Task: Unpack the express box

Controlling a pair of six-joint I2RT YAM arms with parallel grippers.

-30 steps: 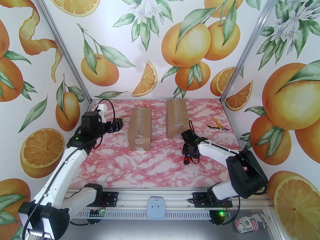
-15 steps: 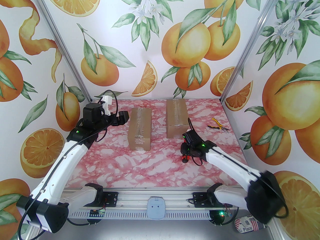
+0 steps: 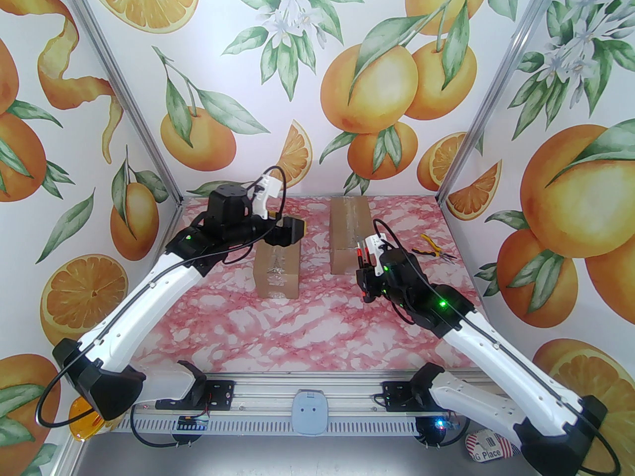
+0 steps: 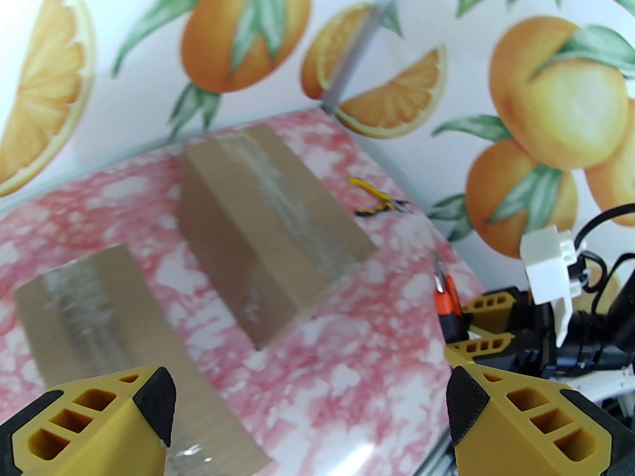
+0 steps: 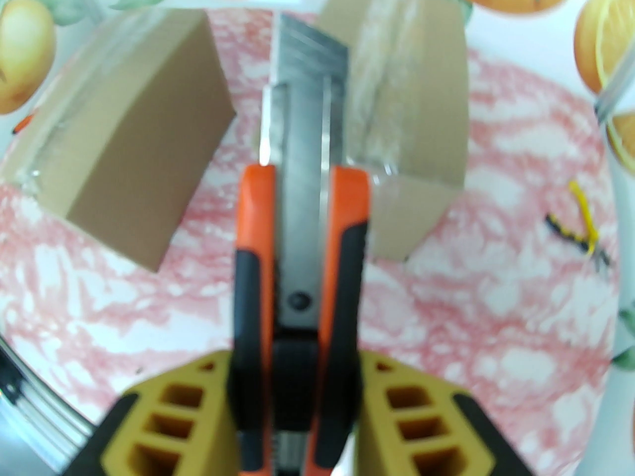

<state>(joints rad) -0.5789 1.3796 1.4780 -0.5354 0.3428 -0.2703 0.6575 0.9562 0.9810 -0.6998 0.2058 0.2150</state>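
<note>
In the right gripper [image 5: 297, 365], pinched between both pads, sits an orange-and-black utility knife [image 5: 302, 246]. Its blade [image 5: 310, 92] is run well out and points toward the near end of the right box [image 3: 349, 236]. The left gripper [image 4: 310, 397] hangs above the far part of the left box [image 3: 278, 275], jaws spread wide and holding nothing.

The likely trouble starts at that long blade. Pushed sideways against the tape it could flex or snap, and driven in steeply it could cut into whatever is packed underneath. The grip looks to be on the rear of the handle, so the knife might twist between the pads once it meets resistance. Neither box is pinned down, so a dragging cut could simply slide a box across the pink marbled surface [image 3: 297, 325]. If the left gripper comes in to steady one, it must stay out of the blade's line.

Both cardboard boxes stand apart, sealed along the top with clear tape, so their contents are hidden. Yellow pliers [image 3: 430, 251] lie to the right of the right box.
</note>
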